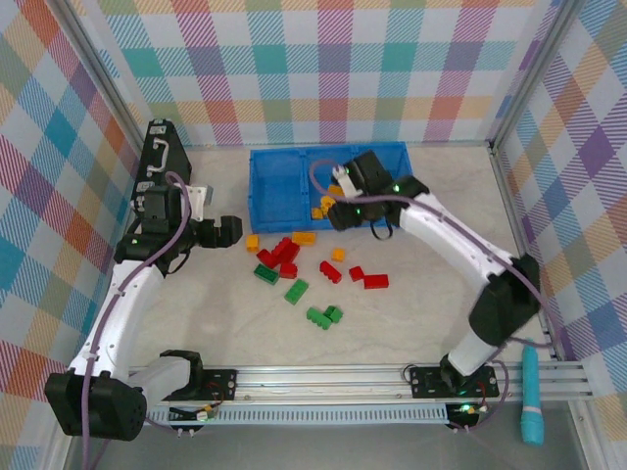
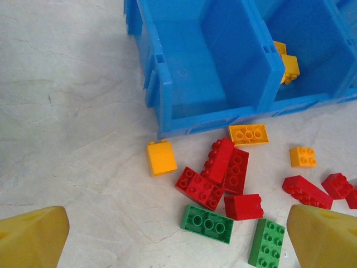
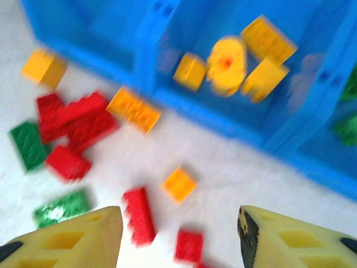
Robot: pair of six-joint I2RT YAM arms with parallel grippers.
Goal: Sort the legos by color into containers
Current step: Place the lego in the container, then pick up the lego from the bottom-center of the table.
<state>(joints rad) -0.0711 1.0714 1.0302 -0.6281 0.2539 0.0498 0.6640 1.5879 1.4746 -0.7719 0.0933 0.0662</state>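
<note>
The blue bin (image 1: 294, 154) stands at the back middle of the table. Yellow legos (image 3: 262, 56) lie in its middle compartment, blurred, and green ones (image 3: 348, 111) in the right one. Its left compartment (image 2: 206, 61) holds nothing. My right gripper (image 1: 338, 211) hovers at the bin's front wall, open, with nothing between its fingers (image 3: 72, 240). Red legos (image 2: 223, 173), green legos (image 2: 207, 223) and yellow legos (image 2: 160, 157) lie loose in front of the bin. My left gripper (image 1: 227, 232) is open just left of this pile, holding nothing.
More loose bricks spread toward the near side: a green pair (image 1: 323, 315), red ones (image 1: 367, 278) and a small yellow one (image 1: 338, 255). A black case (image 1: 157, 147) stands at the back left. Checked walls close in the table on three sides.
</note>
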